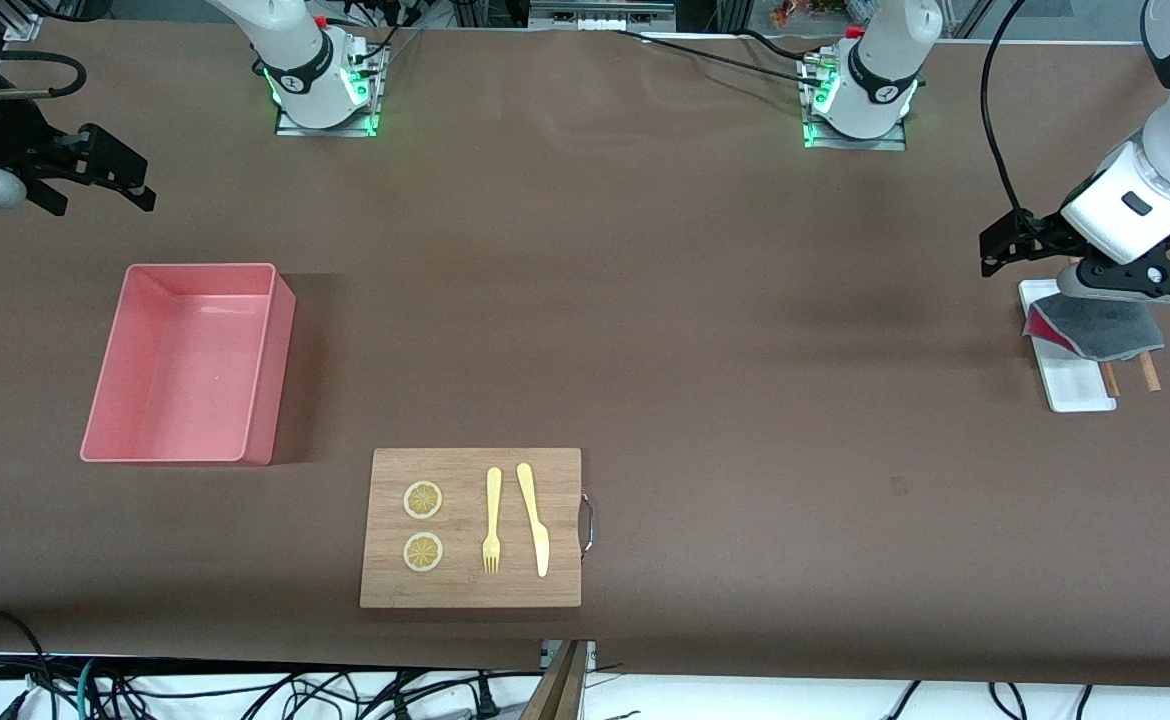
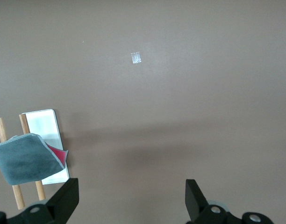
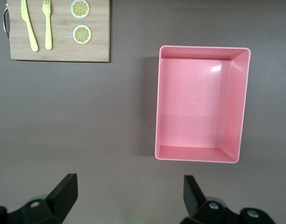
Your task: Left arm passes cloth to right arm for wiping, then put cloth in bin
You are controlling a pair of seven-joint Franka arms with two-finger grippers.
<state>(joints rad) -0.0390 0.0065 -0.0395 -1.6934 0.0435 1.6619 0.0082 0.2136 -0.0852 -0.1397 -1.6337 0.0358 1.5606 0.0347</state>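
The cloth (image 1: 1105,328) lies folded, grey face up with a crimson corner showing, at the left arm's end of the table. It is draped over a white tray (image 1: 1080,388) and two wooden sticks (image 1: 1150,372). My left gripper (image 1: 1007,248) hangs open and empty above the table beside the cloth. In the left wrist view the cloth (image 2: 22,158) shows off to one side of that gripper (image 2: 132,196). The pink bin (image 1: 267,380) stands empty at the right arm's end. My right gripper (image 1: 100,195) waits open in the air near it, with the bin (image 3: 203,48) in its wrist view.
A wooden board (image 1: 470,590) with two lemon slices (image 1: 423,500), a yellow fork (image 1: 492,520) and a yellow knife (image 1: 533,518) lies near the front edge. A small pale patch (image 2: 136,57) marks the brown table cover.
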